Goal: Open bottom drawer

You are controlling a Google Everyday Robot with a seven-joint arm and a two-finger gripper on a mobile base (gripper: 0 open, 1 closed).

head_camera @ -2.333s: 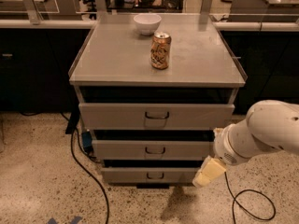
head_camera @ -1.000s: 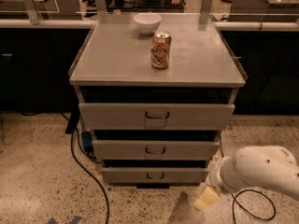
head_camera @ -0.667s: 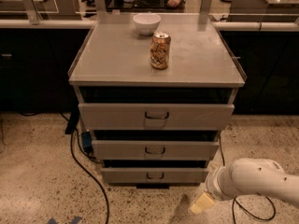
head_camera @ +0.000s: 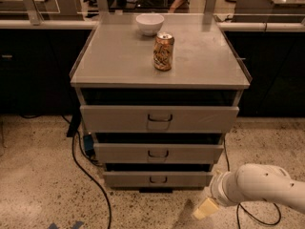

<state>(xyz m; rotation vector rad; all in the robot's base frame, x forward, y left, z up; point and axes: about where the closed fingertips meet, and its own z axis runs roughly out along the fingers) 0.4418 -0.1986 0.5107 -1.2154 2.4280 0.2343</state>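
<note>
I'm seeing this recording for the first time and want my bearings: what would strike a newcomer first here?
The bulky white robot arm at lower right stands out, its cream-tipped claw low over the speckled floor, right of the narrow light-grey bottom drawer. On the grey cabinet top stand a gold drink can and, behind it, a white bowl.

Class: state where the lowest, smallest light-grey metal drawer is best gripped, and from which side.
Grip the small dark wire handle at the centre of the light-grey metal bottom drawer, approaching from the front: its flat front offers no other hold. The cream hand sits low, right of that drawer.
</note>
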